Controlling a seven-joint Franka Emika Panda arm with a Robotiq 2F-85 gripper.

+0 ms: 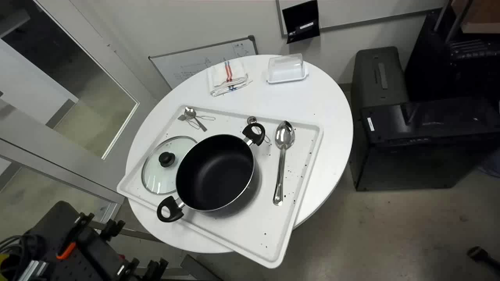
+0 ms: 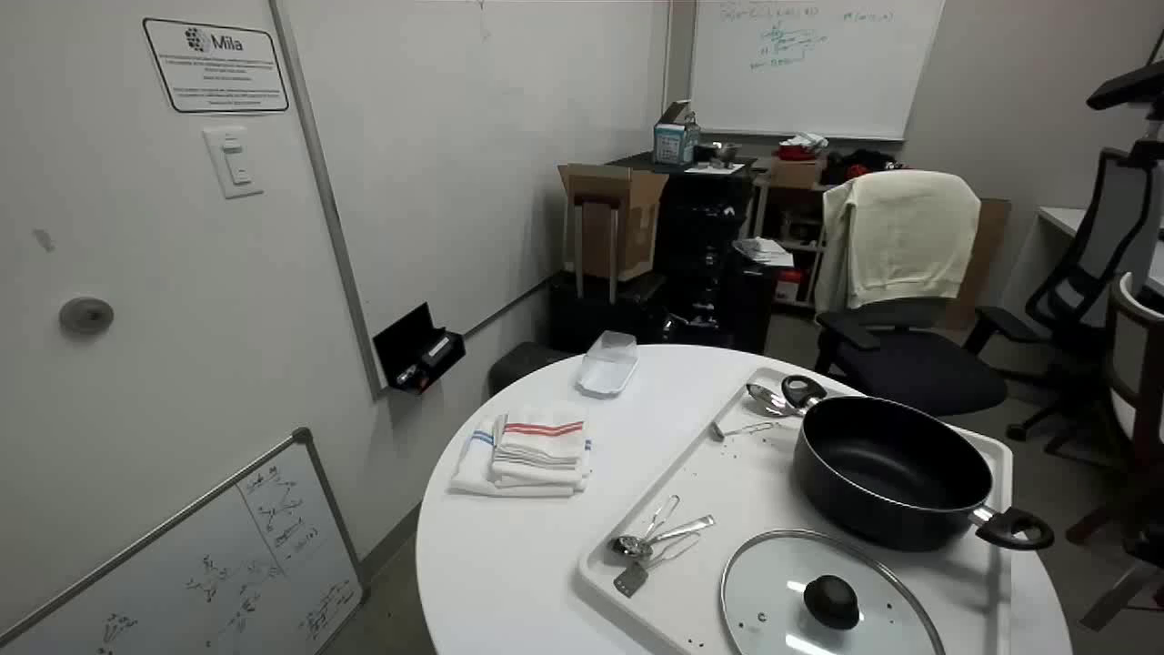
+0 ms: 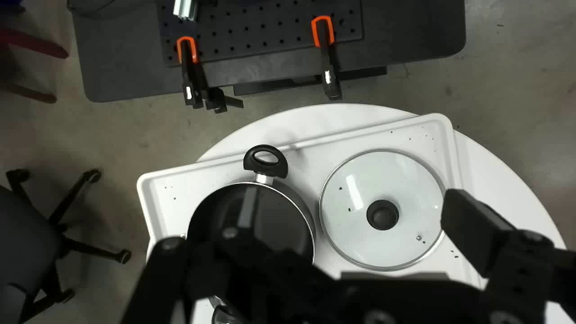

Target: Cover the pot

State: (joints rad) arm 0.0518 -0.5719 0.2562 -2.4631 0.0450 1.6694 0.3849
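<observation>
Where the wrist view takes in the hand (image 3: 348,222), its two fingers (image 3: 470,234) stand wide apart.

The pot (image 1: 215,171), black and round, is found upright on a white tray (image 1: 250,238), its top uncovered. Two black side handles (image 1: 175,214) noted; in an exterior view one reaches across the tray's rim, and a small metal utensil (image 1: 252,120) lies near the other.

The lid (image 1: 164,177), glass and metal-rimmed, lies on the same tray just beside the pot with its black knob (image 1: 166,159) uppermost. Whether lid and pot touch cannot be determined. In the wrist view one finger shows in front of the pot, the other in front of the lid's rim.

A large metal spoon (image 1: 283,152) lies on the opposite side of the pot from the lid. Several small metal tools (image 1: 190,113) are gathered near a tray corner, apart from the pot. Dark specks (image 1: 265,233) are scattered over the tray surface.

The tray rests on a round white counter (image 1: 332,117), with corners projecting past the edge. Elsewhere on the counter, both exterior views show folded white towels (image 1: 228,76) with red and blue stripes and, apart from them, a white dish with a clear cover (image 1: 287,69).

In the wrist view, a dark perforated panel (image 3: 265,31) bearing two orange-and-black clamps (image 3: 327,76) lies apart from the counter.
</observation>
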